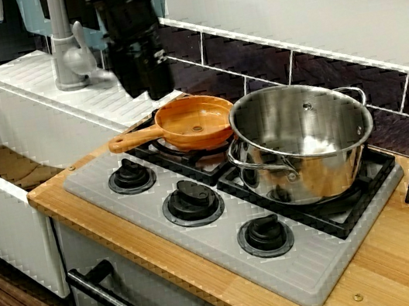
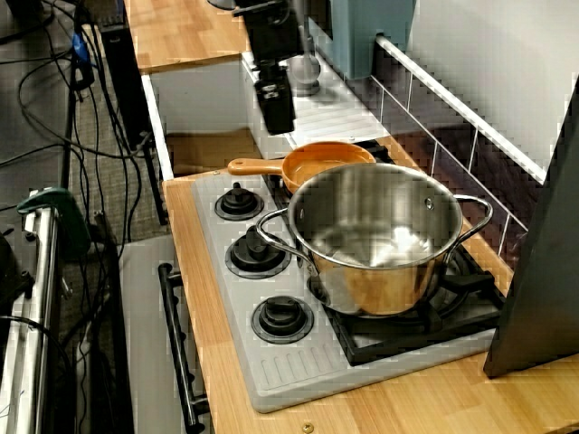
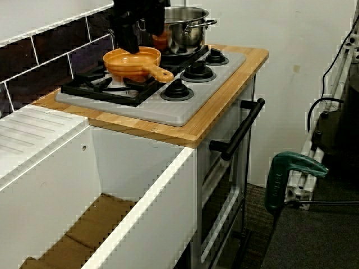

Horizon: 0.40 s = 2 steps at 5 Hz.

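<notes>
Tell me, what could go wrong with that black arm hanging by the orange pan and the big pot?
The jaws hang close over the far rim of the orange pan; coming down off-centre might tip it. The steel pot stands right beside the pan, so a sideways nudge could knock one into the other. The faucet rises close beside the arm; a careless swing might strike it.

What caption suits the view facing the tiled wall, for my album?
Black gripper hangs close above an orange frying pan that sits beside a steel pot on the stove.
</notes>
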Motion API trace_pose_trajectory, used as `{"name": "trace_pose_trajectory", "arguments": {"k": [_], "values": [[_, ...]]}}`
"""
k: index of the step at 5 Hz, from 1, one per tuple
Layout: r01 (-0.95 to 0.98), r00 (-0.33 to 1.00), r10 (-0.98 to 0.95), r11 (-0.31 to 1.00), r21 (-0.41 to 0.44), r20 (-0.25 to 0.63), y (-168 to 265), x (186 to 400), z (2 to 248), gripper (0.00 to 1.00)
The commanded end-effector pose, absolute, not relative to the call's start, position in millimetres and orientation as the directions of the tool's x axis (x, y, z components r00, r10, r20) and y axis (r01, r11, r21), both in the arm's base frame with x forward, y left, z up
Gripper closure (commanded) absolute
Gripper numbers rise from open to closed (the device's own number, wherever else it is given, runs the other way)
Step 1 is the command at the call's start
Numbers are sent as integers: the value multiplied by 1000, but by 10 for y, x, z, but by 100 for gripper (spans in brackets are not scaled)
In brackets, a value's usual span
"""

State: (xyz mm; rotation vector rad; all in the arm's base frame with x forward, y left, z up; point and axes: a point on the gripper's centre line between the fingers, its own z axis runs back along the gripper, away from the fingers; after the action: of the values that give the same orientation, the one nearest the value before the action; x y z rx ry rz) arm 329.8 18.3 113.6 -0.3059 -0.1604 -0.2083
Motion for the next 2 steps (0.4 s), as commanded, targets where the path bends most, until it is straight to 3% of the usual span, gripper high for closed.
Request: {"name": "trace_pose_trajectory", "arguments": {"k": [1, 2], "values": [[226, 974, -212, 922, -315, 76, 344, 3583, 1177, 0], [252, 968, -236, 916, -311, 88, 398, 3559, 1171, 0]]}}
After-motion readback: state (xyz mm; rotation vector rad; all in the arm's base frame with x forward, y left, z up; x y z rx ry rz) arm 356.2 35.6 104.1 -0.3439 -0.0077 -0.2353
